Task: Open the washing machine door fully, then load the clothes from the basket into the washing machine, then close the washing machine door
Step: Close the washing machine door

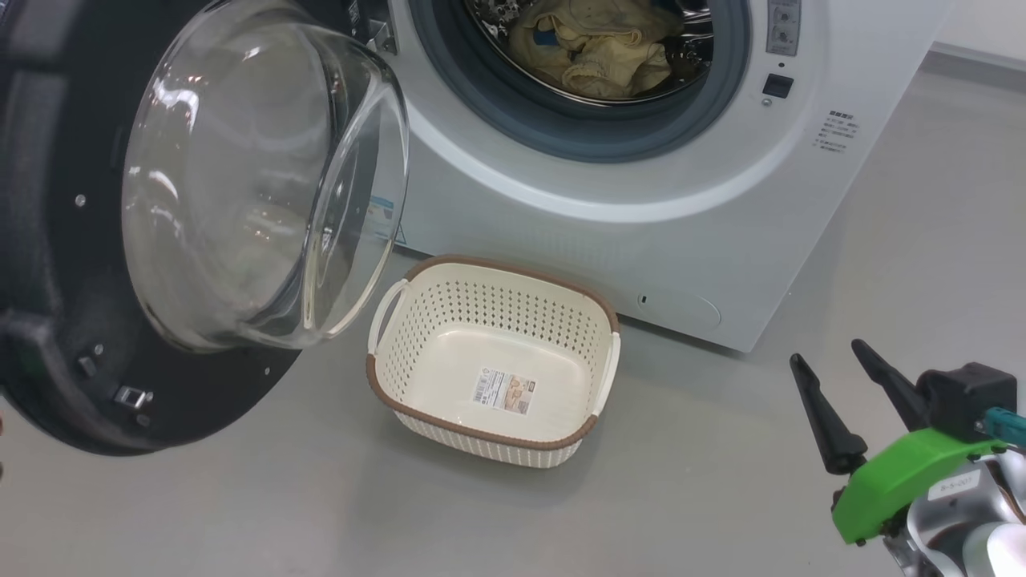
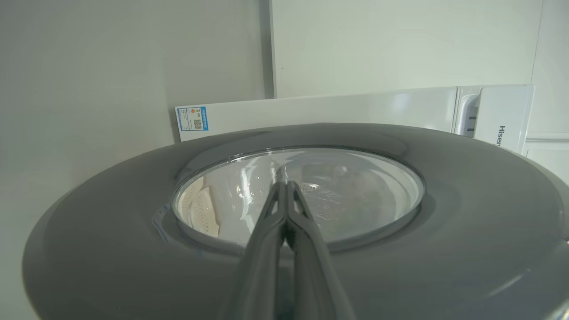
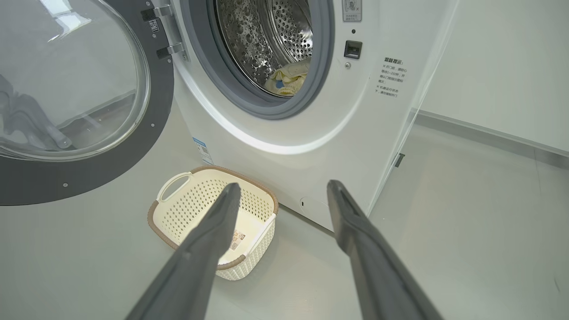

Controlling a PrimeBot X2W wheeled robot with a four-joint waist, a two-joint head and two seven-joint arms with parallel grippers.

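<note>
Floor (image 1: 721, 449): basket (image 1: 489, 308) empty | left wrist: closed left claw (image 2: 284, 183) at door (image 2: 466, 231)

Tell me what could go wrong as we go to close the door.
1. The shut left gripper points its narrow tips at the door's glossy front. If it pushes there, the tips may slide off.
2. The clothes lie near the drum's front, so a fold could catch in the gasket when the door shuts.
3. The basket stands on the floor close under the door's swing. I cannot tell whether the door clears it.
</note>
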